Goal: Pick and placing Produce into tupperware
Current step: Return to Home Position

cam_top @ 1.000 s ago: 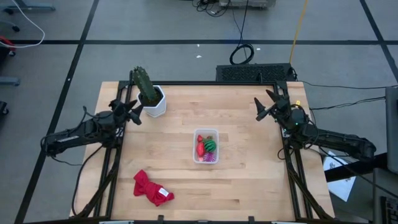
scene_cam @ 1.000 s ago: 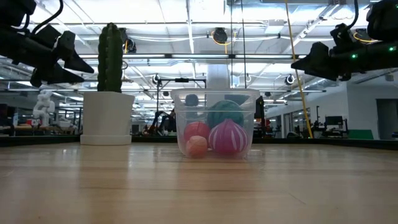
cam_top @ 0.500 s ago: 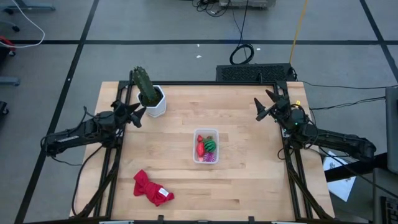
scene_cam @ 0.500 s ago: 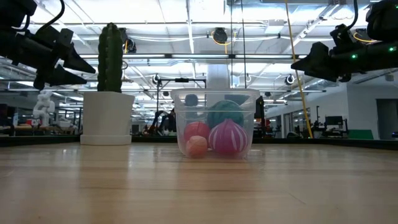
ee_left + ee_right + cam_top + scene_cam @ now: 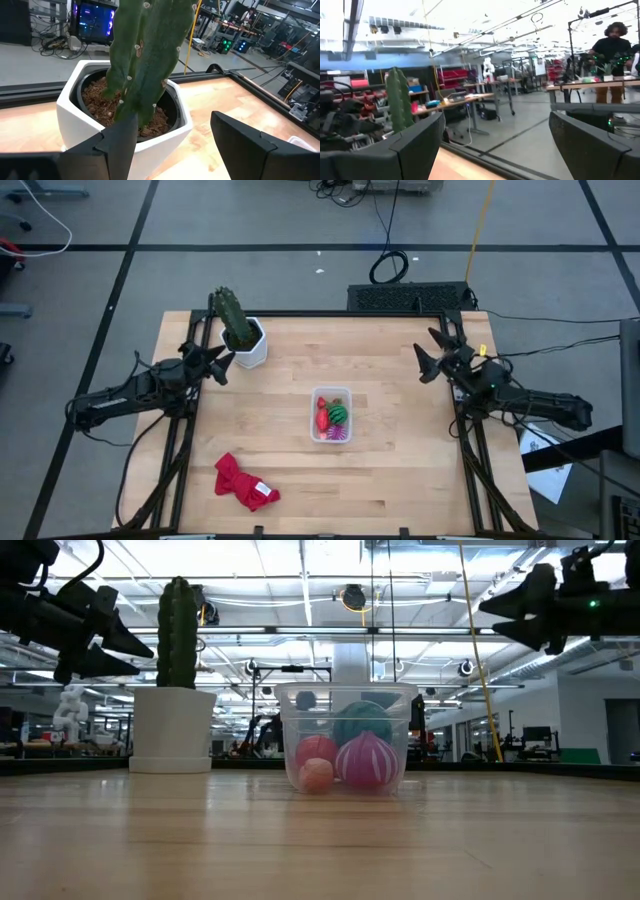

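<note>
The clear tupperware [image 5: 331, 414] stands on the table's middle and holds the produce: a red piece [image 5: 322, 418], a green striped ball [image 5: 340, 413] and a purple striped ball [image 5: 368, 760]. In the low view the tub [image 5: 345, 738] shows the pieces resting on its floor. My left gripper [image 5: 222, 363] is open and empty at the table's left, beside the cactus pot [image 5: 250, 345]; its wrist view shows the pot [image 5: 125, 127] close ahead. My right gripper [image 5: 430, 353] is open and empty, raised at the table's right far side.
A red cloth [image 5: 242, 482] lies near the table's front left. The green cactus [image 5: 232, 319] in its white pot stands at the far left. A black box stands beyond the far edge. A person [image 5: 615, 50] stands in the room behind.
My right gripper has risen and drawn a little toward the table's right edge, tipping upward; it stays open. The tub and its produce have kept still.
</note>
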